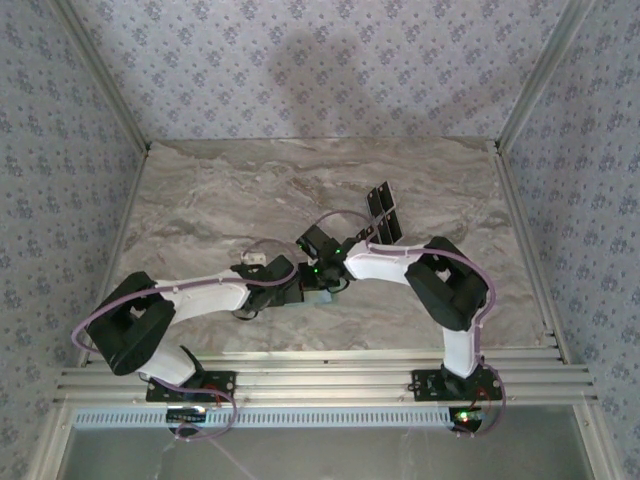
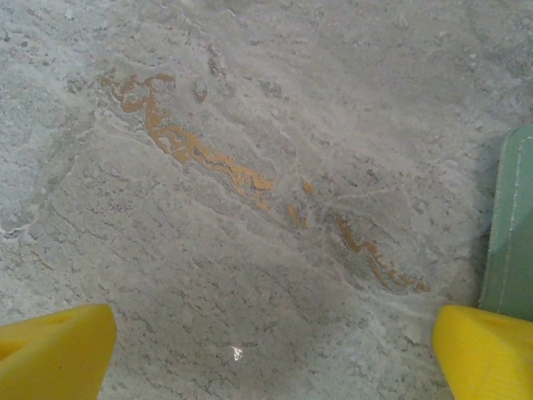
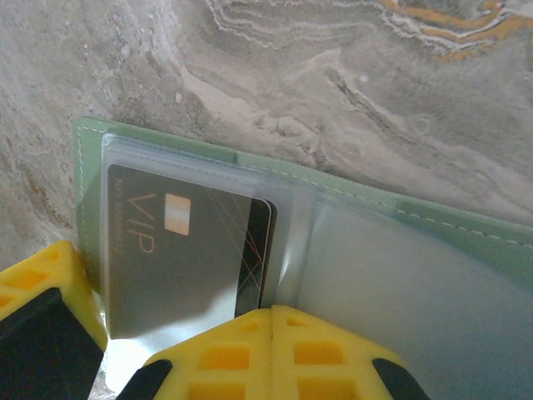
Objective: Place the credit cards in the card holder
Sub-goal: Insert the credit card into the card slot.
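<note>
**Tool, right: pressed together at the card's near corner**

1. Right tool (image 3: 271, 321). Yellow fingers are closed tip to tip over the near corner of the VIP card (image 3: 179, 250). Whether anything is pinched between them cannot be told.
2. VIP card. Dark and glossy, lying flat inside a clear sleeve (image 3: 166, 164), with most of its face behind the plastic.
3. Card holder (image 3: 466, 229). Pale green with a stitched rim, opened flat on the tabletop (image 2: 250, 125) at the centre, where the two arms meet.
4. Left tool (image 2: 271, 350). Fingers are spread wide and hold nothing, low over bare marble. The holder's green edge lies just beside its right finger.
5. Credit cards (image 1: 383, 212). Black, loose, grouped on the tabletop beyond the holder and apart from both tools.

Handling note (a judgement): the step in hand looks like seating the VIP card fully in its sleeve.
- Push in line with the sleeve and keep the card flat to the tabletop, so it slides rather than buckling the plastic.
- Ease off once its edge meets the seam.
- The spread tool appears well placed to pin the holder's edge should the holder creep.

Pose: both forearms reach inward from bent elbows to meet mid-tabletop, with the wrists pitched downward.
</note>
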`<action>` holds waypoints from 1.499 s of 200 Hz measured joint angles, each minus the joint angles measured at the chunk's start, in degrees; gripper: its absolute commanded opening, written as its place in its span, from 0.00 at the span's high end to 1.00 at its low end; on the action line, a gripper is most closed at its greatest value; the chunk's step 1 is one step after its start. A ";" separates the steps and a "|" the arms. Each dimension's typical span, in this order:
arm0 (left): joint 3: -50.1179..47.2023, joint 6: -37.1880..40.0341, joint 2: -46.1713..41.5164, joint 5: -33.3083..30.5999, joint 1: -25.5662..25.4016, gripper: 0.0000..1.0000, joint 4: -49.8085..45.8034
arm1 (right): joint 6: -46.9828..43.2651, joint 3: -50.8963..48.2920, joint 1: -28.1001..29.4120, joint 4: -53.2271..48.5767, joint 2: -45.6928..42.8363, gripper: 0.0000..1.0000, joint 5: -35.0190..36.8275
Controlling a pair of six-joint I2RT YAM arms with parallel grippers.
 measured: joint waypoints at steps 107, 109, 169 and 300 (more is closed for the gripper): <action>0.00 -0.24 -0.35 -0.57 -0.26 0.01 -0.35 | 0.61 -4.57 -0.31 1.81 -4.24 0.95 -0.48; 0.00 -0.24 -0.37 -0.57 -0.26 0.01 -0.37 | 0.61 -4.72 -0.33 1.84 -4.44 0.95 -0.50; 0.00 -0.20 -1.38 -0.79 -0.26 0.01 -1.70 | 1.07 -8.96 -2.69 3.76 -6.27 0.95 -0.92; 0.00 -0.22 -1.51 -0.81 -0.26 0.01 -2.32 | 1.03 -4.55 0.20 3.06 -5.79 0.96 -0.96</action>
